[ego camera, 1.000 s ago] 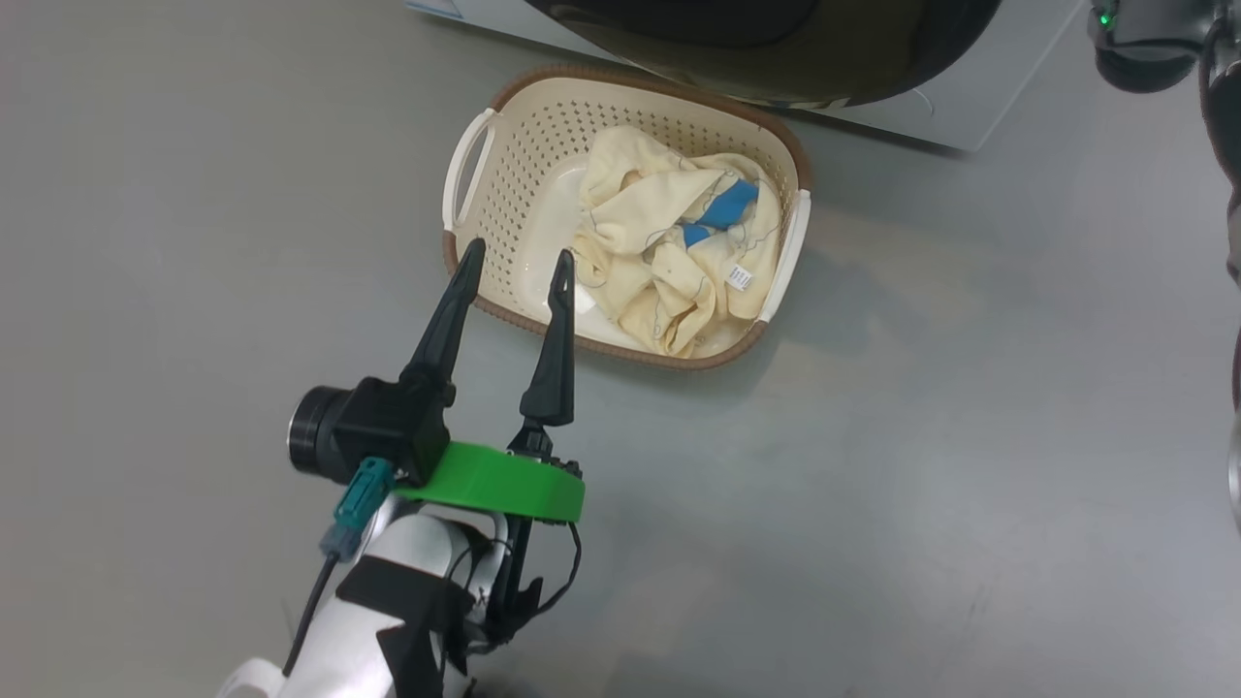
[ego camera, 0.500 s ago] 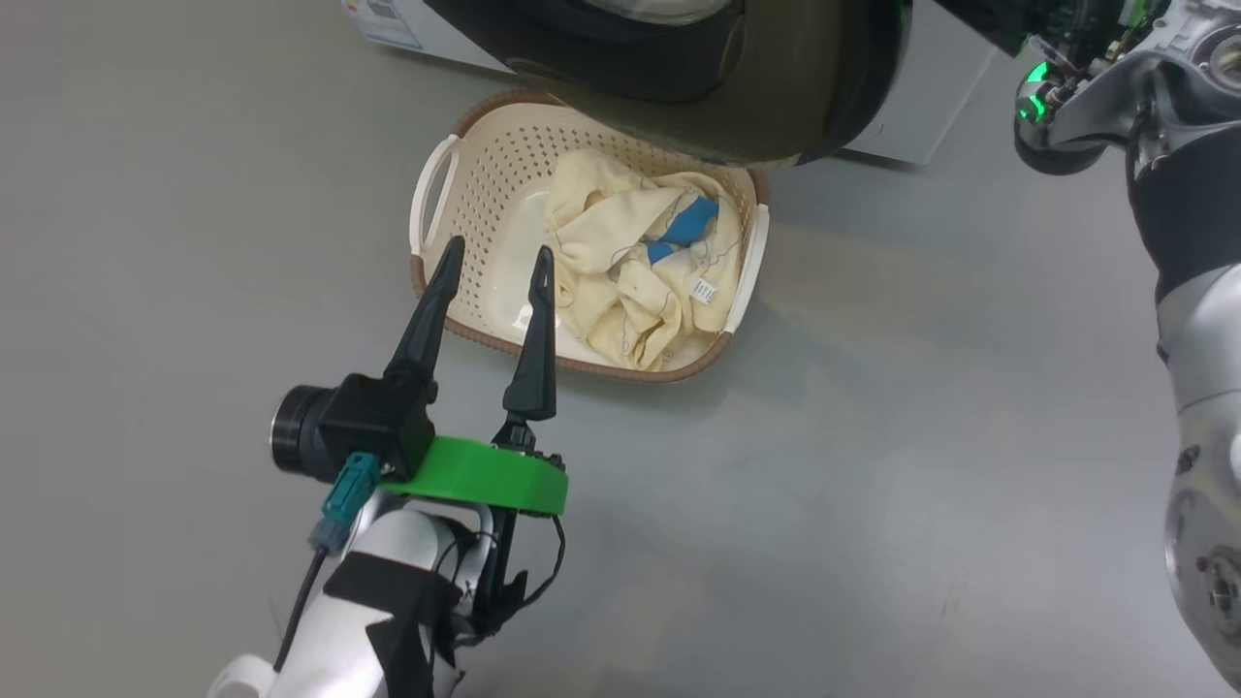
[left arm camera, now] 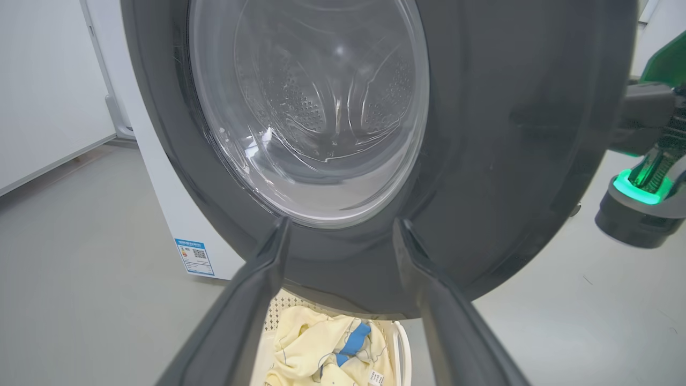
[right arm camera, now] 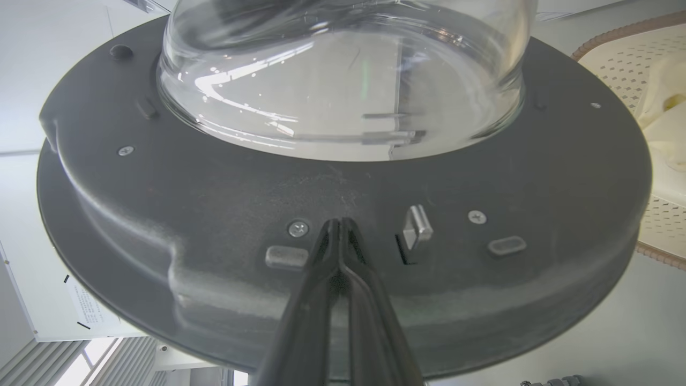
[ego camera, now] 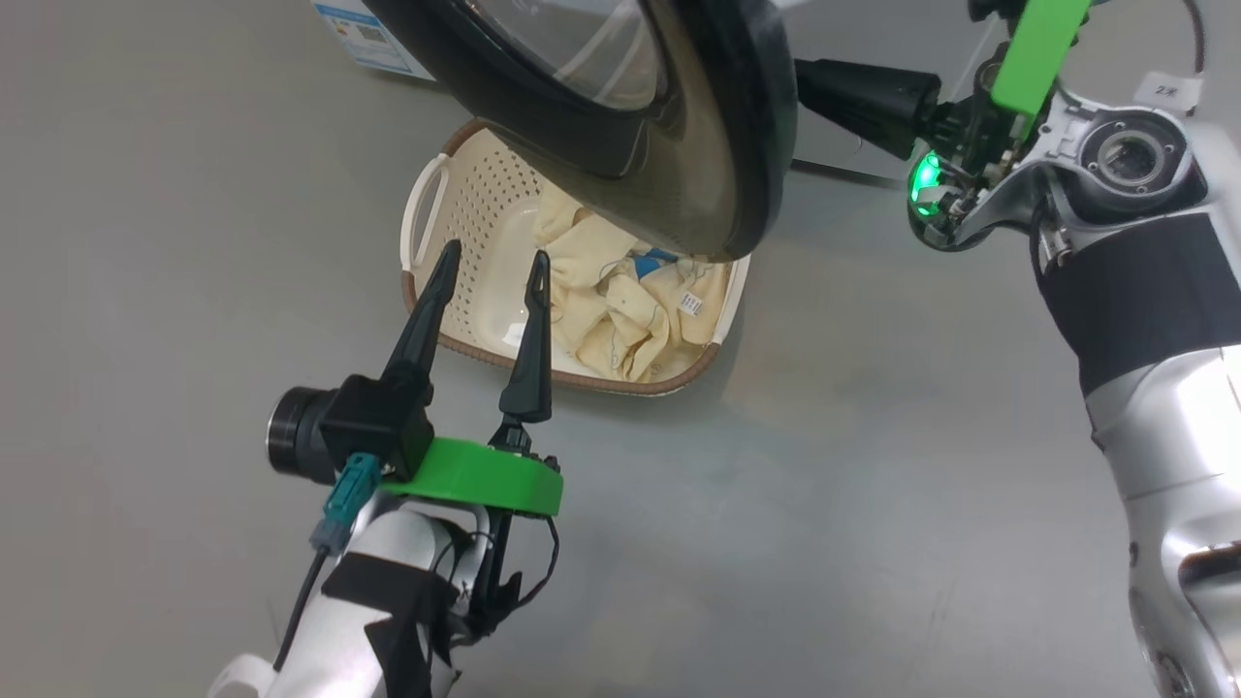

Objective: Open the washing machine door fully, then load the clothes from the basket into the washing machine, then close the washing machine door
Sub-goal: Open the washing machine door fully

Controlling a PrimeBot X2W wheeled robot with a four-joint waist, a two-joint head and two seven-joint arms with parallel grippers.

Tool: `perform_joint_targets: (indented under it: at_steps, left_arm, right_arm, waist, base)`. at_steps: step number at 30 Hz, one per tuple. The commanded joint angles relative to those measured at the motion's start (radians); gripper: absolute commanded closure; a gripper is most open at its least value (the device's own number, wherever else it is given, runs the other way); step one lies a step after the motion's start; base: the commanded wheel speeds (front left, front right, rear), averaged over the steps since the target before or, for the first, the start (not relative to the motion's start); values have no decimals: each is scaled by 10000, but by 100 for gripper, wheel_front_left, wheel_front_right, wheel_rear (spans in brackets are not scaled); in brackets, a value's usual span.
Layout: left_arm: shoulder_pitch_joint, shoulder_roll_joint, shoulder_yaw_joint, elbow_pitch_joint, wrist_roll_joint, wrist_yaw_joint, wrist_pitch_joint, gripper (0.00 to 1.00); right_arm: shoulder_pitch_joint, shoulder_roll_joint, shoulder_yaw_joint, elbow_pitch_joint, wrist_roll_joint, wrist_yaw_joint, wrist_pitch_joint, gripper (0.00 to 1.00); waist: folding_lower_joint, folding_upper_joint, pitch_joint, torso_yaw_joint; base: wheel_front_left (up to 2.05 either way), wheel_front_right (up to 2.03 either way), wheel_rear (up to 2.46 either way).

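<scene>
Clothes [ego camera: 620,310] are seen heaped in the right half of the basket [ego camera: 427,281], with a blue patch and a small white tag showing. The basket is set on the grey floor [ego camera: 873,436] just in front of the machine [ego camera: 334,19], whose white front and blue label [ego camera: 373,39] are caught at the top left of the head view. The door [ego camera: 751,126] is swung out from the machine and hangs over the far part of the basket, so the far rim and part of the clothes are covered by it from the head camera.

The left gripper [ego camera: 494,254] is held spread, with nothing between its fingers. In the head view its tips are laid over the near left part of the basket, beside the clothes and apart from them. In the left wrist view the same gripper [left arm camera: 340,225] is pointed at the door's outer face, with the glass window [left arm camera: 321,107] above the tips and the clothes [left arm camera: 321,348] seen below the door's lower edge.

The right gripper [ego camera: 853,92] is brought in from the right behind the door, its tips hidden by the black rim. In the right wrist view this gripper [right arm camera: 338,224] is pressed together with nothing pinched. Its tips are placed at the door's inner face, between a screw [right arm camera: 298,229] and a metal latch hook [right arm camera: 417,225]; whether the face is touched cannot be told. A green light [ego camera: 926,179] is lit on the right wrist.
</scene>
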Motion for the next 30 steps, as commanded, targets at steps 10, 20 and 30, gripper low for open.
perform_joint_targets:
  at_steps: [10, 20, 30]
  left_arm:
    - [94, 147, 512, -233, 172, -95, -95, 0]
    - [131, 147, 534, -218, 151, -92, -95, 0]
    - [213, 147, 675, -105, 210, -140, -95, 0]
  right_arm:
    - [844, 332, 2007, -1442, 1396, 35, -757, 100]
    - [1170, 332, 3084, -1877, 2227, 35, -1463, 100]
    - [1213, 323, 2871, -1741, 2242, 35, -3402, 100]
  waist:
    - [0, 0, -218, -33]
    - [0, 0, -377, -96]
    - [0, 0, -548, -357]
  base:
    - [0, 0, 0]
    - [0, 0, 0]
    - [0, 0, 0]
